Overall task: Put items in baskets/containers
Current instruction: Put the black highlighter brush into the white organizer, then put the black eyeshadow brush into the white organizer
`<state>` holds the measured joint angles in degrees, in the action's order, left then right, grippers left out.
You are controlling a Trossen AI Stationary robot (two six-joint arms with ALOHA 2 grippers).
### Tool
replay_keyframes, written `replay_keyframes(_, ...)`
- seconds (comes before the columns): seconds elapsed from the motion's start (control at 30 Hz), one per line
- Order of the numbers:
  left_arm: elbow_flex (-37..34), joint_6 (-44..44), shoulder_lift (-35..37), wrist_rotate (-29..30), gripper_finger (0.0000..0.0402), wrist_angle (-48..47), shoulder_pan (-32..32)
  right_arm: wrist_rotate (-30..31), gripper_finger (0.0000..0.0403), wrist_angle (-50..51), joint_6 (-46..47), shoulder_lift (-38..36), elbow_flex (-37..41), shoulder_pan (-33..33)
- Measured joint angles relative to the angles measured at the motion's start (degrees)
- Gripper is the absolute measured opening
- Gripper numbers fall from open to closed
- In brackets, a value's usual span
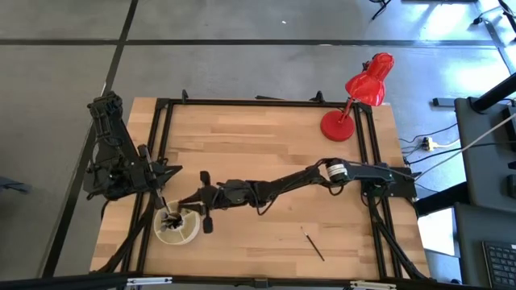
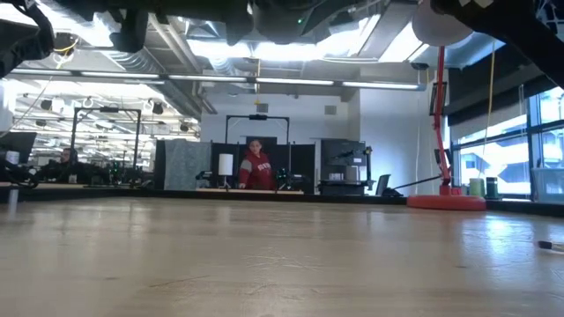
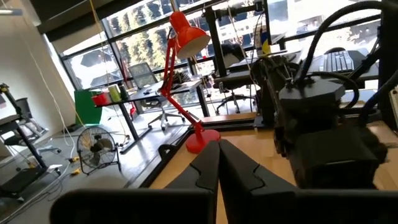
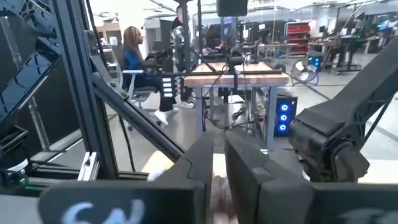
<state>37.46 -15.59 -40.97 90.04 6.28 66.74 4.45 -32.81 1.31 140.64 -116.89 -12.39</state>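
Nearest the right wrist camera stood the right pincer's [image 4: 217, 165] two dark fingers [image 4: 249, 168], parted by only a narrow gap, with a pale blur low between them that could not be made out as a brush. From overhead, the right pincer [image 1: 187, 211] hung right over the cream container [image 1: 177, 226] near the counter's front left corner, the arm stretched across the wood from its base on the right. That placing fits a drop: the fingers seemed to be closing over the dividers, where a brush could fall in upright. Whether anything was in their grip could not be told.

Several dark brushes [image 1: 171, 219] stood bunched inside the container, leaning against the inner walls, which is probably why they fanned outward.

The left pincer [image 3: 217, 171] was pressed shut with nothing between its fingers; in the overhead view it [image 1: 159, 193] sat just beside the container's far left rim, likely parked close to steady things or to keep clear of the working arm.

One thin dark brush [image 1: 313, 246] lay flat on the bare counter [image 1: 258, 153], well apart from the container toward the front right, so the job looked nearly done with this one left. A red desk lamp [image 1: 355, 101] stood at the far right corner, out of the way.
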Motion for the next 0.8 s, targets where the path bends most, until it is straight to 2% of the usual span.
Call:
replay_keyframes(0.1,0.0,0.0,0.0,0.0,0.0003,0.0,0.0,-2.6,0.0022,1.1,1.3,0.0,0.0,0.6)
replay_keyframes(0.23,0.0,0.0,0.0,0.0,0.0004,0.0,0.0,-2.9,0.0004,1.5,1.3,0.0,0.0,0.7)
replay_keyframes(0.33,0.0,0.0,0.0,0.0,0.0007,0.0,0.0,-2.7,0.0013,1.7,0.4,-0.2,0.0,0.6)
replay_keyframes(0.43,0.0,0.0,0.0,0.0,0.0007,0.0,0.0,-0.8,0.0036,7.6,-0.1,-2.3,0.0,0.6)
replay_keyframes(0.53,0.0,0.0,-0.1,0.0,0.0005,-0.1,0.9,4.5,0.0063,20.2,1.5,-6.6,0.0,0.2)
replay_keyframes(0.63,0.0,0.0,-0.1,0.0,0.0003,-0.2,2.5,10.0,0.0088,37.4,9.0,-10.9,-0.1,-0.1)
replay_keyframes(0.73,0.0,0.0,0.0,0.0,0.0003,-0.2,3.9,9.9,0.0106,56.1,20.5,-14.2,-0.1,-0.3)
replay_keyframes(0.8,0.0,0.0,0.0,0.0,0.0005,-0.1,4.5,7.8,0.0113,68.1,28.3,-15.2,-0.1,-0.9)
